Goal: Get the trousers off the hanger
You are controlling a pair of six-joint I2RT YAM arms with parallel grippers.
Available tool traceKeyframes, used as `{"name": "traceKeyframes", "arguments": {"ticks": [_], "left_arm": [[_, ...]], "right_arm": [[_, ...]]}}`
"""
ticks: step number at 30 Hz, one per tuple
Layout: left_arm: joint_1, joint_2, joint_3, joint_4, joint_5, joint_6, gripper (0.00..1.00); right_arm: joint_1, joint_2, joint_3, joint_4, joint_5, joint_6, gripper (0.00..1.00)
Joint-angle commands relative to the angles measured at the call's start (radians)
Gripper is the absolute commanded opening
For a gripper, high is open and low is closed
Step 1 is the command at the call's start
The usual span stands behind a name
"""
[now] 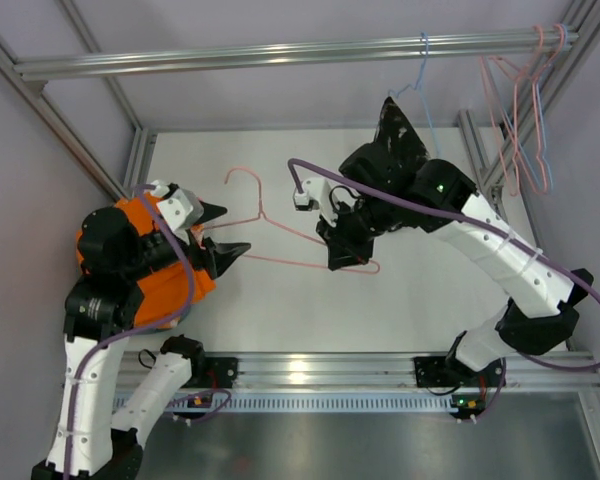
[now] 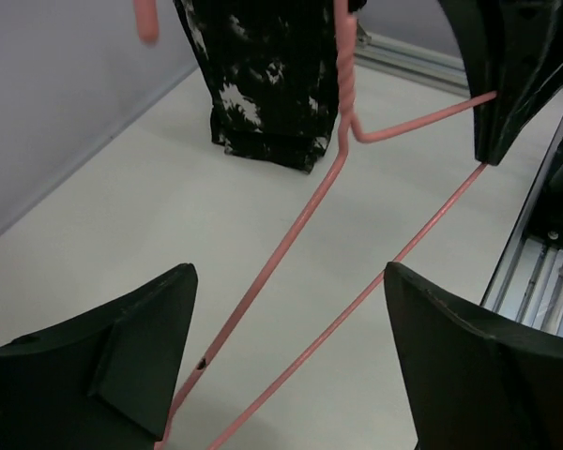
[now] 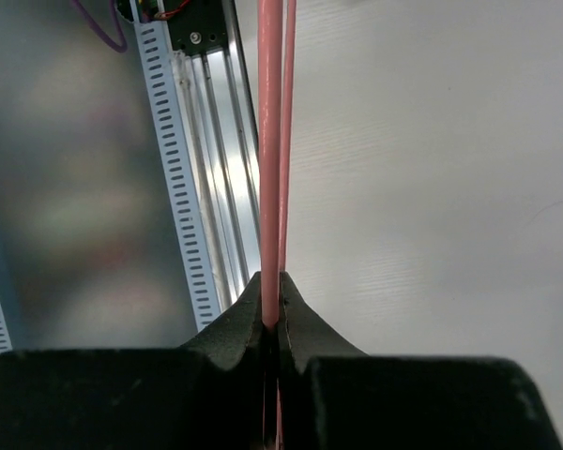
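Observation:
The orange trousers [image 1: 172, 285] lie bunched on the table at the left, under my left arm and off the hanger. The pale pink hanger [image 1: 261, 210] is bare and is held tilted in the air across the middle, hook to the back. My left gripper [image 1: 223, 232] is open, its fingers on either side of the hanger's left end without touching it; in the left wrist view the two wires [image 2: 300, 220] pass between the open fingers [image 2: 291, 281]. My right gripper [image 1: 342, 250] is shut on the hanger's right part; the right wrist view shows the wire [image 3: 269, 141] pinched at the gripper [image 3: 272, 281].
A black white-speckled garment [image 1: 395, 125] hangs from a light blue hanger [image 1: 423, 60] on the back rail, close behind my right wrist. Several more wire hangers [image 1: 525, 110] hang at the back right. An aluminium rail [image 1: 310, 370] runs along the near edge.

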Motion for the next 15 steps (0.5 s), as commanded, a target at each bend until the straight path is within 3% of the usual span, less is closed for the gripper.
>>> {"name": "traceKeyframes", "arguments": {"ticks": [1,8,15], "left_arm": [[-0.004,0.002,0.097,0.031,0.038,-0.094,0.90],[0.003,0.006,0.198,0.031,-0.130,-0.171,0.98],[0.029,0.038,0.213,-0.029,-0.330,-0.194,0.98]], "right_arm": [[-0.033,-0.062,-0.020,-0.024,-0.020,-0.005,0.00],[-0.108,-0.169,-0.069,-0.020,-0.020,-0.002,0.00],[-0.304,-0.363,-0.071,0.028,-0.017,0.059,0.00]]}}
